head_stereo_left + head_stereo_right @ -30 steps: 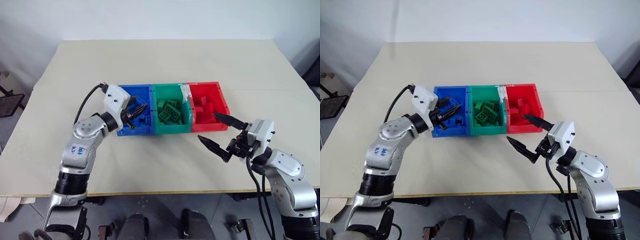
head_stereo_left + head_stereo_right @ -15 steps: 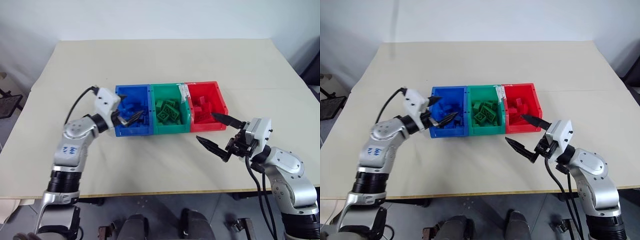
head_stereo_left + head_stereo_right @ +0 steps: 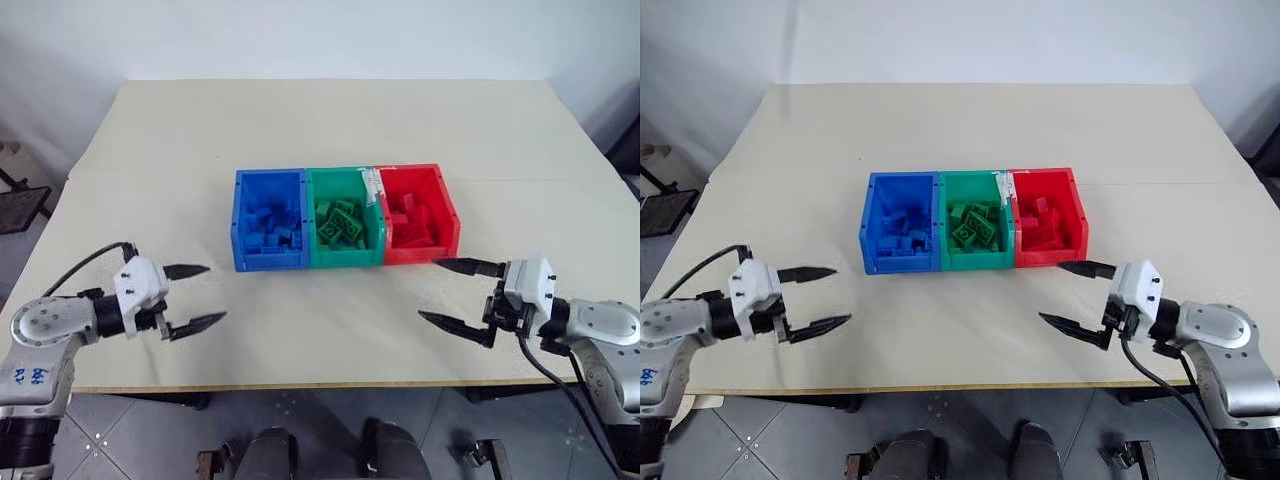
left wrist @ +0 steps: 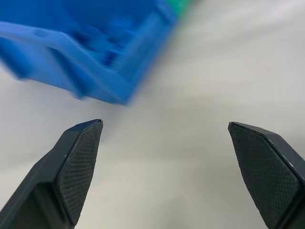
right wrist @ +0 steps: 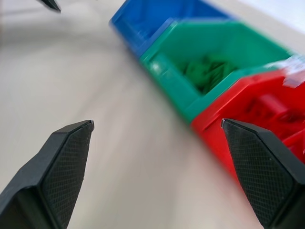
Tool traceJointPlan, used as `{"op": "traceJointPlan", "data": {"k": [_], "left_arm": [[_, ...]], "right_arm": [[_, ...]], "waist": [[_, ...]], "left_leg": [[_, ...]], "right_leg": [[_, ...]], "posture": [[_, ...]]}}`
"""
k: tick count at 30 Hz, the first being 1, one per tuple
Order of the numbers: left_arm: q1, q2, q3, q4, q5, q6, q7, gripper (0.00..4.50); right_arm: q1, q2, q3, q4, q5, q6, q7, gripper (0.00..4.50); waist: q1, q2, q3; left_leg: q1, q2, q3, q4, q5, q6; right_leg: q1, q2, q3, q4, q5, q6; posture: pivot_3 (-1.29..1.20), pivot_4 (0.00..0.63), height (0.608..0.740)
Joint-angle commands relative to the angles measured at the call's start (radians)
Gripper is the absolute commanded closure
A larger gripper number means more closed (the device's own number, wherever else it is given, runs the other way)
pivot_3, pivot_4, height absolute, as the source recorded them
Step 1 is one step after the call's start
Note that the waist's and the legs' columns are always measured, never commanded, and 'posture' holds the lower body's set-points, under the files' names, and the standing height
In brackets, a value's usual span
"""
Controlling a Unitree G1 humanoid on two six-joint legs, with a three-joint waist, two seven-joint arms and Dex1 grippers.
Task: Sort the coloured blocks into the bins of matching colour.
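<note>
A wide, pale beige table [image 3: 330, 120] spans most of the scene, its top smooth and matte, its front edge a thin strip of light wood. Behind it rises a plain white wall [image 3: 320, 35]. Below the front edge lies a grey tiled floor [image 3: 320, 425]. A dark object [image 3: 20, 205], cut off, sits at the far left.

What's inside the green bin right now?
The green bin holds a loose pile of green blocks, all matching its colour, some tilted against each other. The pile covers the bin's floor, so anything beneath it can't be seen.
</note>
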Motion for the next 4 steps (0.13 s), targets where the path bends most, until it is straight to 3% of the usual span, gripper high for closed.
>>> {"op": "traceJointPlan", "data": {"k": [1,4], "left_arm": [[-0.015,-0.005,0.038,-0.016,-0.042,-0.004,0.008,0.01],[-0.023,-0.032,0.017,-0.041,-0.011,0.02,0.081,0.01]], "right_arm": [[-0.008,-0.017,-0.042,0.011,0.024,-0.018,0.032,0.0],[-0.02,0.006,-0.036,0.012,0.024,-0.01,0.005,0.0]], "waist": [[0.002,0.0,0.0],[0.004,0.0,0.0]], "left_leg": [[0.0,0.0,0.0,0.0,0.0,0.0],[0.0,0.0,0.0,0.0,0.0,0.0]], "right_leg": [[0.0,0.0,0.0,0.0,0.0,0.0],[0.0,0.0,0.0,0.0,0.0,0.0]], "posture": [[0.0,0.15,0.74],[0.0,0.15,0.74]]}}
